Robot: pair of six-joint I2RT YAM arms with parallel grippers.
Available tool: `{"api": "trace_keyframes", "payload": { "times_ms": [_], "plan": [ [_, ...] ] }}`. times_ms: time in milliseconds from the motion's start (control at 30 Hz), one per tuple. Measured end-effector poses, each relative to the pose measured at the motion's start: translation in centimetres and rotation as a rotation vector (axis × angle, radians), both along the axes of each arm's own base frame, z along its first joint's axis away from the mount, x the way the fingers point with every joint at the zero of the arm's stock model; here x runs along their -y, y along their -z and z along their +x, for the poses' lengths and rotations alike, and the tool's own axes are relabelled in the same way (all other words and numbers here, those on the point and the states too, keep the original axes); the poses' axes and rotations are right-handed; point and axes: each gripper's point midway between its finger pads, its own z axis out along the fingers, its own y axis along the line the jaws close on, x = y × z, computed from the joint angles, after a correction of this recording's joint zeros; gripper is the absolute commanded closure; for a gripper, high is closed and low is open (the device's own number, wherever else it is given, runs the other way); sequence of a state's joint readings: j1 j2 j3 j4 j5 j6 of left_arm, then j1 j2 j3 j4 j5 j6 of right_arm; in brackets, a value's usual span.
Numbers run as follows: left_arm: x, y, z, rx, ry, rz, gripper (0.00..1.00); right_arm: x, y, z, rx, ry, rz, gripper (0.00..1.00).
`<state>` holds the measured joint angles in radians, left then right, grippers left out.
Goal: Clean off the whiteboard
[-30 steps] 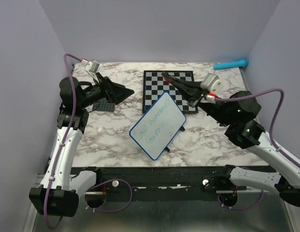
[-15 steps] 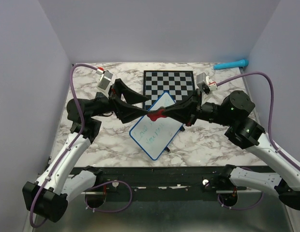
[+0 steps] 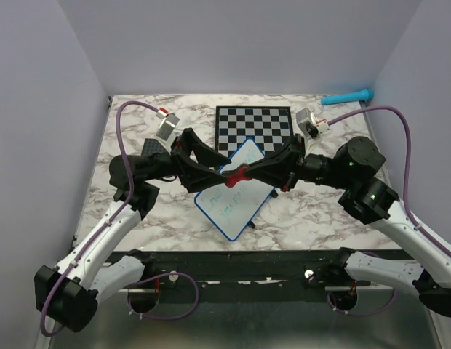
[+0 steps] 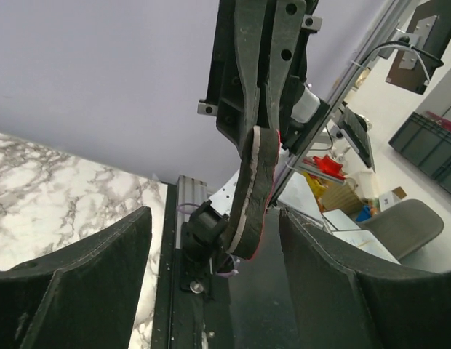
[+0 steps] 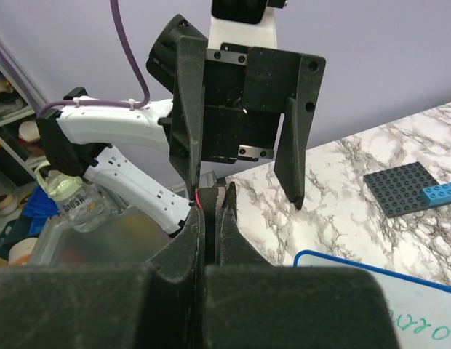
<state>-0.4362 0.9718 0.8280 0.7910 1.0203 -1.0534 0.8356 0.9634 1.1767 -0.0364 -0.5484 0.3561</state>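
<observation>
Teal scrawl on the whiteboard [image 3: 233,211] is unreadable; right fingers [image 3: 269,166] clamp a red-edged pad [image 4: 256,190], left fingers [image 4: 87,273] apart.

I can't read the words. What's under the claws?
The whiteboard, with teal writing. The open left claw and the right claw, which is pinching a red pad, cover a strip of it and some letters.

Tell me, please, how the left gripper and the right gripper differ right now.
The left gripper stands open, its jaws apart on either side of the red-edged eraser; the right gripper is shut on that eraser. The left gripper reaches in from the left side, the right gripper from the right side. Both hover above the whiteboard, tips facing each other.
</observation>
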Motion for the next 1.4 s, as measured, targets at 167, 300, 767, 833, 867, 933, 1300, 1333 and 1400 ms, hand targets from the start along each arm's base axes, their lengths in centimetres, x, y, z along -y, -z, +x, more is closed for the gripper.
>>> {"api": "trace_keyframes", "payload": {
  "times_ms": [167,300,767,833,867,933,1300,1333,1400],
  "plan": [
    [0.5,0.6,-0.7,-0.026,0.030,0.003,0.39,0.0,-0.1,-0.1,-0.011,-0.002,0.007,0.99],
    [0.5,0.3,-0.9,-0.025,0.030,-0.005,0.62,0.0,-0.2,0.0,-0.017,0.000,0.008,0.99],
    [0.9,1.5,0.3,-0.133,-0.025,0.157,1.00,3.4,2.4,2.8,0.252,0.216,-0.179,0.00],
    [0.9,2.0,0.6,-0.159,-0.035,0.210,1.00,4.3,3.1,2.8,0.361,0.223,-0.258,0.00],
    [0.9,2.3,0.7,-0.168,-0.038,0.233,1.00,4.8,3.4,2.7,0.418,0.220,-0.302,0.00],
    [1.2,3.5,1.5,-0.216,-0.042,0.301,1.00,5.5,3.9,2.6,0.513,0.207,-0.372,0.00],
    [1.3,10.8,4.7,-0.500,-0.121,0.614,1.00,3.4,5.8,2.7,0.820,-0.012,-0.625,0.18],
    [1.2,11.1,4.6,-0.514,-0.122,0.628,1.00,2.7,6.6,2.9,0.823,-0.035,-0.646,0.21],
    [1.1,11.7,4.5,-0.542,-0.122,0.648,1.00,1.3,8.8,3.4,0.816,-0.082,-0.701,0.24]
  ]
}}
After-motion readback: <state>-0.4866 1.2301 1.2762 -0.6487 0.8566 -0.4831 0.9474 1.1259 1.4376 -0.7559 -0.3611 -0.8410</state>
